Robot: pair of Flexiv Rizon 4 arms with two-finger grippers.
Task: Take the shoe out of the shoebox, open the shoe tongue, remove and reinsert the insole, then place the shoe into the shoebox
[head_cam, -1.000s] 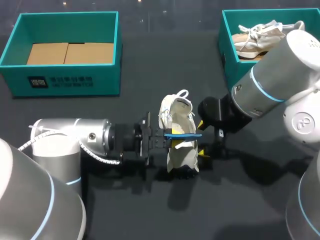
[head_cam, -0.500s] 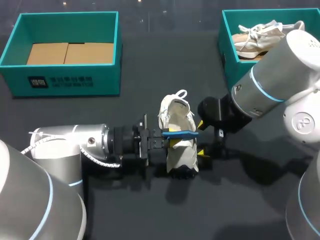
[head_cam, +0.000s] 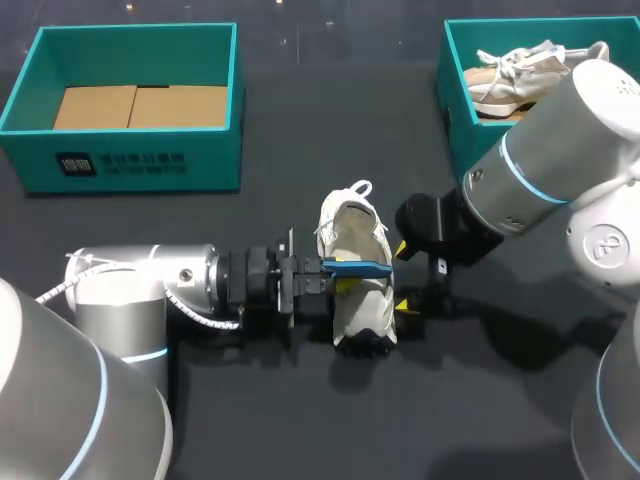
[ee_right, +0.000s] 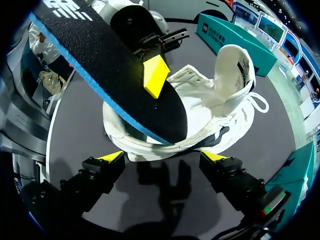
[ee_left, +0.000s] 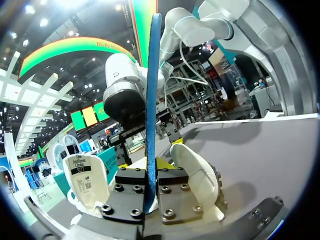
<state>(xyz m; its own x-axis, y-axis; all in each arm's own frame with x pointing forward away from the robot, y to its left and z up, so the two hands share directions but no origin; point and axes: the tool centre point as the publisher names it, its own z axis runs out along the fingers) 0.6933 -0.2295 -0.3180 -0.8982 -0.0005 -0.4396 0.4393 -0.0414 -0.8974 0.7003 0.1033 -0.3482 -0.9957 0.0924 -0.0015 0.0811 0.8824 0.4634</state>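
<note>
Clamps the lifted-out insole (head_cam: 360,268) in the left claw (head_cam: 338,272), splays the right claw (ee_right: 164,156) beside the shoe (head_cam: 362,312), awaits reinsertion and boxing.

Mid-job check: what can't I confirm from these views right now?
Right wrist view: the black-topped blue foam insole covers part of the white lace-up shoe opening, so its inside is partly hidden.
Head view: whether the right gripper touches the shoe's sole; too small, shadowed.
Left wrist view: the insole is edge-on in the left gripper, faces unseen.
</note>
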